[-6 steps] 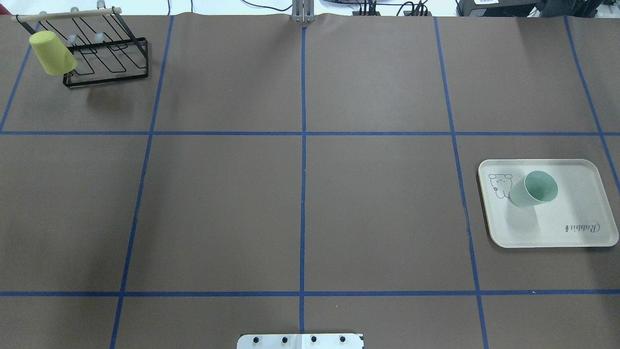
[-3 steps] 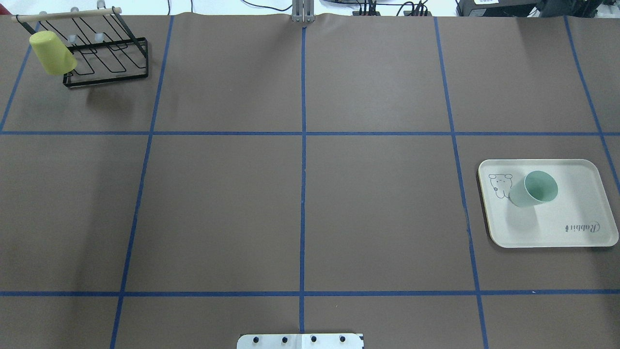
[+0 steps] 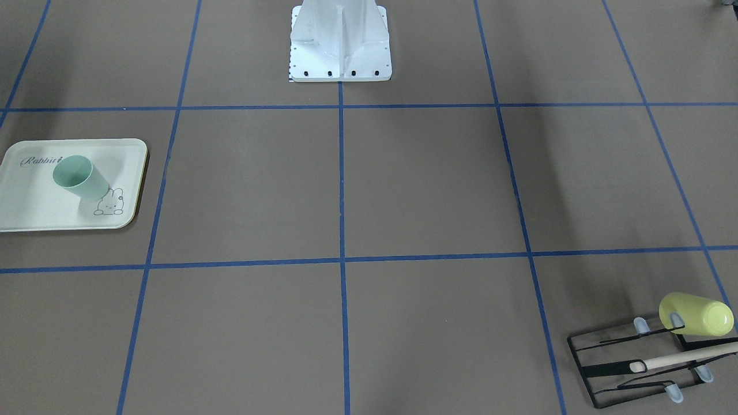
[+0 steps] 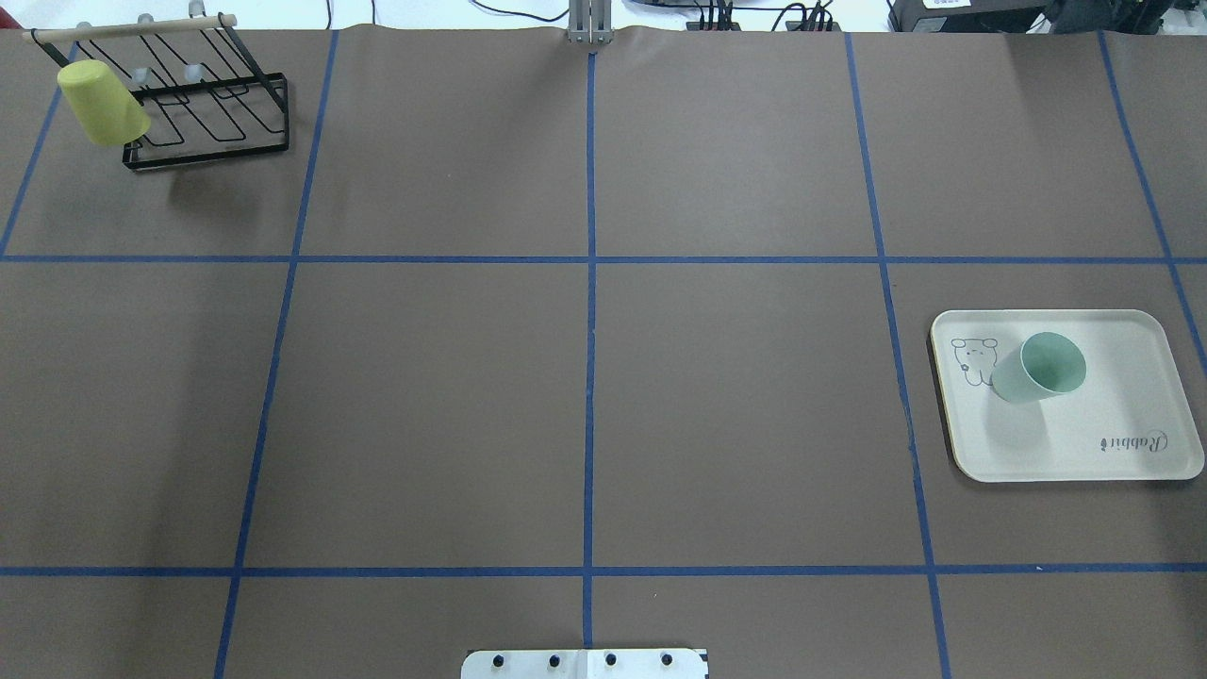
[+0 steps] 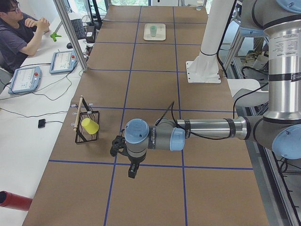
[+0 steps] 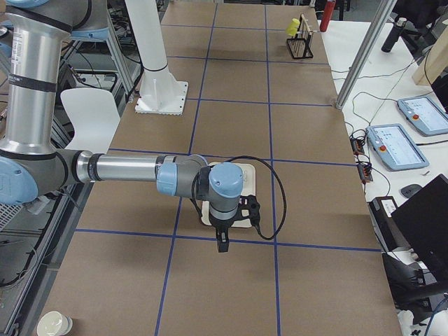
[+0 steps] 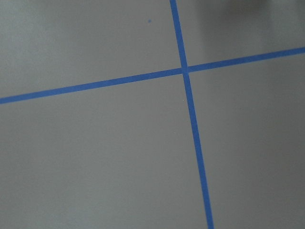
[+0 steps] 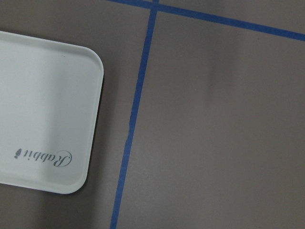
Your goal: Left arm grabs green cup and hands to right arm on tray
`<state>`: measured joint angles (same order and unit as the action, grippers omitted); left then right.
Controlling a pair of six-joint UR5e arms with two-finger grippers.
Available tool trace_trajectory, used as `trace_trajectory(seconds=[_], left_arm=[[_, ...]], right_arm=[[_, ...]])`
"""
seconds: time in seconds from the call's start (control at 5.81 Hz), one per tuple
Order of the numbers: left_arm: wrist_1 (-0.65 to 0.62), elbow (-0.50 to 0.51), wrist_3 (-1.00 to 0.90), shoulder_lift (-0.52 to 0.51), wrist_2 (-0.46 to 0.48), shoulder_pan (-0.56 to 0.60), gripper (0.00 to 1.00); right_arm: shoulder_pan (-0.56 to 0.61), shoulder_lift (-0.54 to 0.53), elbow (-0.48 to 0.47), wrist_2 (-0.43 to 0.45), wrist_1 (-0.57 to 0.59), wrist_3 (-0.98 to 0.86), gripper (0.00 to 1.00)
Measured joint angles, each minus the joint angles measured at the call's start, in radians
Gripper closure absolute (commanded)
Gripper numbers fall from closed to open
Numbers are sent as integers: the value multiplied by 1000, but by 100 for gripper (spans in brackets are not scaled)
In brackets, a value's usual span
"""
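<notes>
The green cup [image 4: 1033, 372] stands upright on the tray [image 4: 1122, 405], beside the bunny drawing, at the table's right side; it also shows in the front-facing view [image 3: 81, 177]. No gripper touches it. My left gripper [image 5: 133, 172] hangs over bare table near the rack, seen only in the exterior left view, and I cannot tell if it is open or shut. My right gripper [image 6: 222, 243] hangs just off the tray's [image 6: 249, 176] near edge, seen only in the exterior right view; its state I cannot tell. The right wrist view shows the tray's corner [image 8: 43, 95].
A yellow-green cup [image 4: 102, 102] hangs upside down on a black wire rack [image 4: 212, 113] at the far left corner. The robot's white base [image 3: 340, 40] stands at the near middle edge. A person sits at a side desk [image 5: 21, 33].
</notes>
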<state>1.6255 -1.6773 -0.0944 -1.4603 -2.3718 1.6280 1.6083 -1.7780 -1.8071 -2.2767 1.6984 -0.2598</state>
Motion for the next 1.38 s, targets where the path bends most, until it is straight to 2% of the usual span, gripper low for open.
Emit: trace_trajectory(seconds=[0.34, 0.52, 1.03, 1.38], left_arm=[[3, -58, 15, 0, 82, -40, 0], [0, -73, 18, 1, 93, -57, 0], [1, -73, 12, 5, 45, -62, 0], [8, -78, 10, 19, 41, -60, 0]], right_arm=[[-4, 1, -2, -1, 0, 1, 0], [-13, 2, -2, -1, -4, 9, 0], [-50, -3, 0, 1, -106, 117, 0], [-56, -6, 2, 1, -120, 128, 0]])
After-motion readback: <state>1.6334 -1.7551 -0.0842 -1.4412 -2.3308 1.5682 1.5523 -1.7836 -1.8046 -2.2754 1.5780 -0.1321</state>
